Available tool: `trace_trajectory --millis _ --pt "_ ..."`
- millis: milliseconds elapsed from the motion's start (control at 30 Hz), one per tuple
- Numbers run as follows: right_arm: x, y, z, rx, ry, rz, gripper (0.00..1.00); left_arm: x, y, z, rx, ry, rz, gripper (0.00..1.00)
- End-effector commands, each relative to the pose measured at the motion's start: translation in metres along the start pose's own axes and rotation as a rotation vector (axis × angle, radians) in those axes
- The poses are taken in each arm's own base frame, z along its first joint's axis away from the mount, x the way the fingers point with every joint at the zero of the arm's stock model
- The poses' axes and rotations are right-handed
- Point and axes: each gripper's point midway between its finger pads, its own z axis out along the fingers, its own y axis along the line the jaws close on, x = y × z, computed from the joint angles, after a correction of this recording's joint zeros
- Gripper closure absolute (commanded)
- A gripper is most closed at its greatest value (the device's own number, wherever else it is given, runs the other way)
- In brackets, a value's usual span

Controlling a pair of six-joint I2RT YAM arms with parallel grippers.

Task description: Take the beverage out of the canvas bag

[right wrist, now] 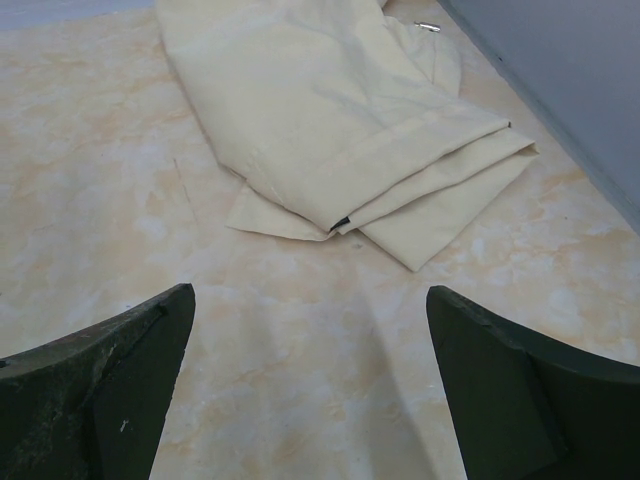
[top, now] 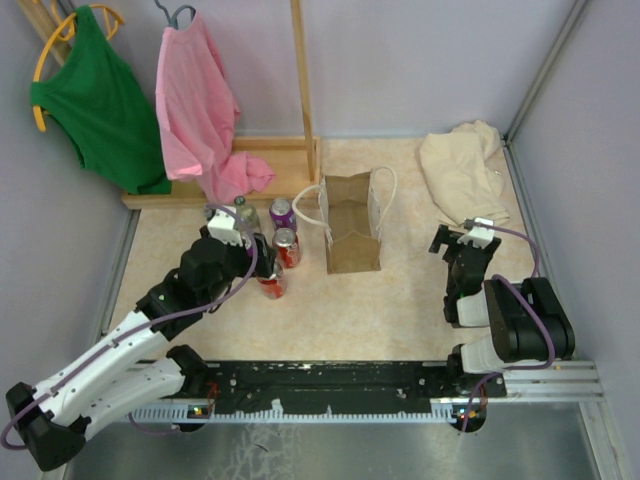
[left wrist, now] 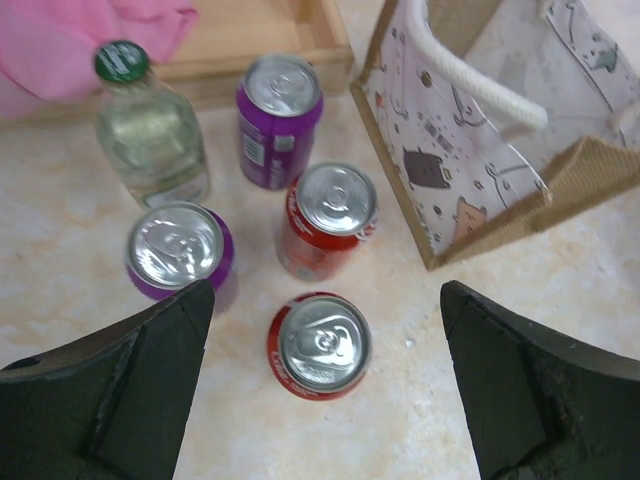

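Cans crowd the table just left of the canvas bag, which stands upright near the middle with its mouth open to the top and a white rope handle drooping over its printed side. The left claw hangs above the group with its jaws spread wide and gripping nothing. Directly below the gap, a red can stands upright on the table, outside the bag, and neither finger touches it. Beyond it stands a second red can, just beside the bag's near corner. A purple can stands farther back and another purple can to the left, with a clear bottle with a green cap behind that one. The right claw is over bare table on the right, well apart from the bag. Its jaws are also apart and empty, near a folded beige cloth.
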Motion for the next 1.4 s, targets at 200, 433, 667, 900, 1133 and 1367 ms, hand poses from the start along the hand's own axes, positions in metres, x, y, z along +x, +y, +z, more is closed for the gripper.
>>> trace_trajectory --millis 200,433,667,900,1133,1367 --pt "-0.019 0.007 0.008 -0.018 -0.060 0.004 0.01 -0.070 0.047 -0.003 -0.244 -0.223 0.149 0.00" --pt "-0.020 0.007 0.008 -0.019 -0.061 0.004 0.01 -0.090 0.104 0.011 -0.310 -0.228 0.113 0.00" --pt "-0.020 0.007 0.008 -0.020 -0.062 0.005 0.01 -0.087 0.168 0.018 -0.428 -0.201 -0.032 0.00" --pt "-0.020 0.007 0.008 -0.019 -0.061 0.004 0.01 -0.091 0.234 -0.034 -0.726 -0.243 -0.114 0.00" --pt "-0.020 0.007 0.008 -0.019 -0.060 0.004 0.01 -0.094 0.258 -0.059 -0.788 -0.213 -0.095 0.00" --pt "-0.019 0.007 0.008 -0.019 -0.060 0.004 0.01 -0.079 0.271 -0.054 -0.724 -0.183 -0.172 0.00"
